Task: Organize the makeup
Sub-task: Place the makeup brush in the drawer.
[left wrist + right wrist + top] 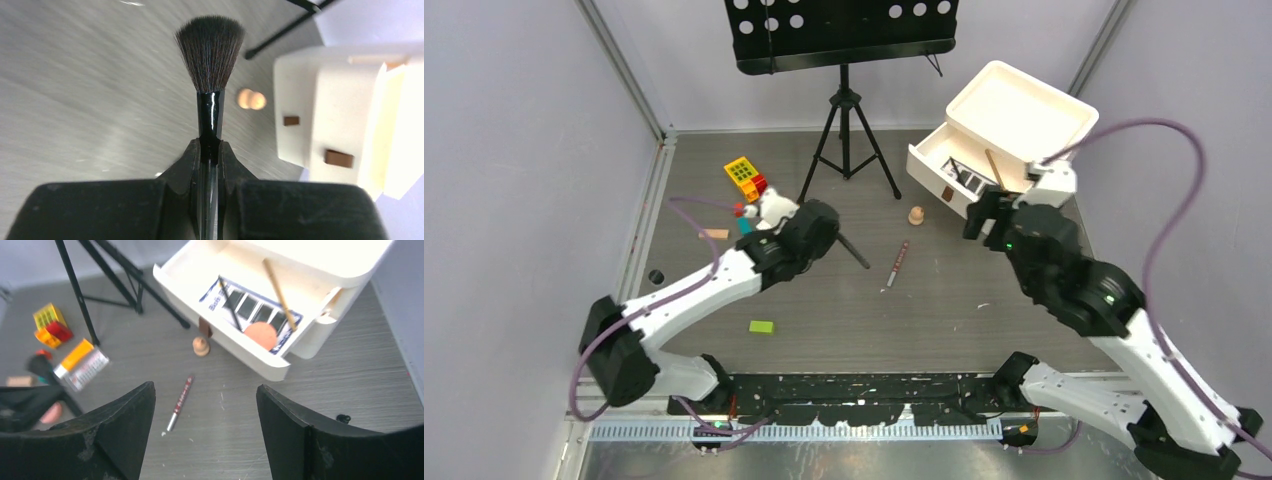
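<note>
"Brush (210, 55) held where?"
"Left claw (210, 152) pinches its stiff, glossy handle below the soft bristles. It looks light, likely slippery, and hangs above the table (75, 100)."
"Beyond it?"
"Right claw (205, 410) is spread, empty, facing the open drawer (240, 352); a pencil (180, 401) lies between the claws."

Tabletop, drawer box (1014, 115) at far right
Its open drawer (225, 342) holds a palette (252, 307), round compact (260, 335) and thin pencils (280, 287). A small wooden peg (916, 215) stands just before the drawer, a loose pencil (897, 265) nearer. A tripod stand (846, 130) is behind centre, toy blocks (744, 178) to its left. The left gripper (210, 150), left of centre, grips a brush (210, 55)
</note>
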